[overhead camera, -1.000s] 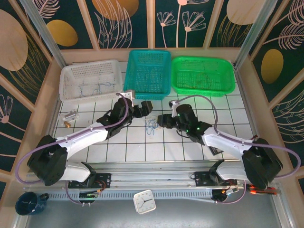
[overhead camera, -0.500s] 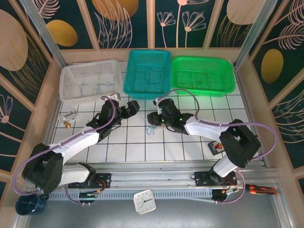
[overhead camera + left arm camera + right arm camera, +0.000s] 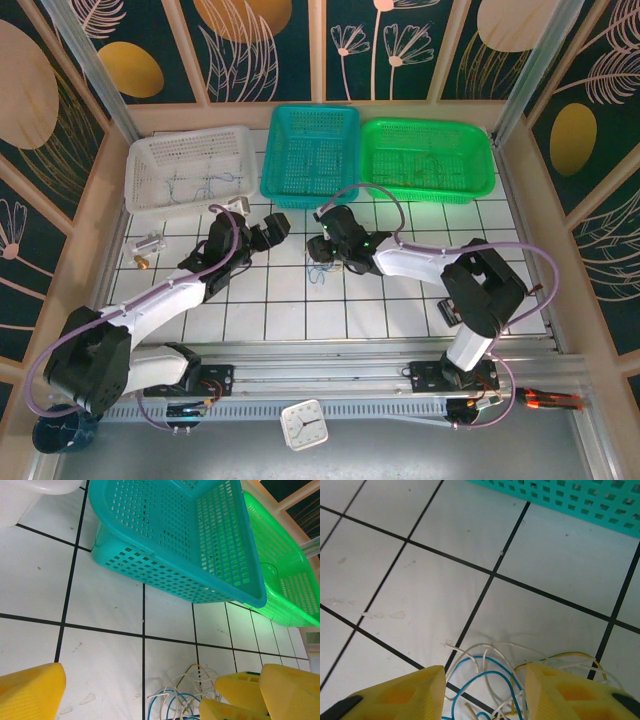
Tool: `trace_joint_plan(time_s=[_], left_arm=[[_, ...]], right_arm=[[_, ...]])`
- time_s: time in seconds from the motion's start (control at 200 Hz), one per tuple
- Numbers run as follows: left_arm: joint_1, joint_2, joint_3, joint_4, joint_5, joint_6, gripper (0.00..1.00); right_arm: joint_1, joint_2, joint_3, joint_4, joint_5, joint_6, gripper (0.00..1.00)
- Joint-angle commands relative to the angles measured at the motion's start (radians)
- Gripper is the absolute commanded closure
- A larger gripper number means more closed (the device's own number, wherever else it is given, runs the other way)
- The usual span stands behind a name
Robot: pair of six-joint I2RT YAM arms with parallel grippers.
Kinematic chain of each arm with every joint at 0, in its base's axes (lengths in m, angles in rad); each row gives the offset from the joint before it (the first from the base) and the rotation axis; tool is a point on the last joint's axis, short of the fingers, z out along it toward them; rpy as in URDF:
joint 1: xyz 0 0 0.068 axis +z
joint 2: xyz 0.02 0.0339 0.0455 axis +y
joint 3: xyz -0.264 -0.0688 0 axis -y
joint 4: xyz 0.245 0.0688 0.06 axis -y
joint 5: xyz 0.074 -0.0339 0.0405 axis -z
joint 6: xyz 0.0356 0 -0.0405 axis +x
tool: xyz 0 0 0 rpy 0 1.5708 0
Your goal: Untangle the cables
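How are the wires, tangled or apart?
Tangled. The wires, white, blue and yellow, loop over one another in one small heap on the table, between the tips of the open right gripper.

I see bright, even light from above on all 3 feeds. The white table (image 3: 300,310) looks slightly washed out, the teal basket (image 3: 165,575) casts only a soft shadow, and focus is sharp.

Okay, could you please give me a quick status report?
Left gripper open, apart from the cables. Right gripper open, jaws straddling them. Nothing in the way.
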Motion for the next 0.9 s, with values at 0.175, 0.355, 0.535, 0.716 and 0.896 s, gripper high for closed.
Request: trace_joint_plan(time_s=[0.175,0.355,0.535,0.716,0.896], left_arm=[[0.011,-0.010,-0.012,0.032,0.026,-0.013,0.01],[0.011,-0.013,-0.016,0.037,0.029,-0.014,0.01],[0.011,-0.014,-0.019,0.037,0.033,-0.011,0.01],[0.012,-0.017,-0.024,0.037,0.033,0.006,0.01],[0.011,-0.018,-0.038,0.062,0.054,0.019,0.01]], right_arm=[[0.006,0.048,0.029,-0.022,0.030,-0.027,0.57],[0.006,0.061,0.031,-0.024,0.030,-0.030,0.71],[0.006,0.021,0.037,-0.039,0.019,-0.030,1.00],[0.006,-0.079,0.038,-0.076,0.005,-0.017,1.00],[0.006,-0.185,0.031,-0.101,-0.008,0.001,1.00]])
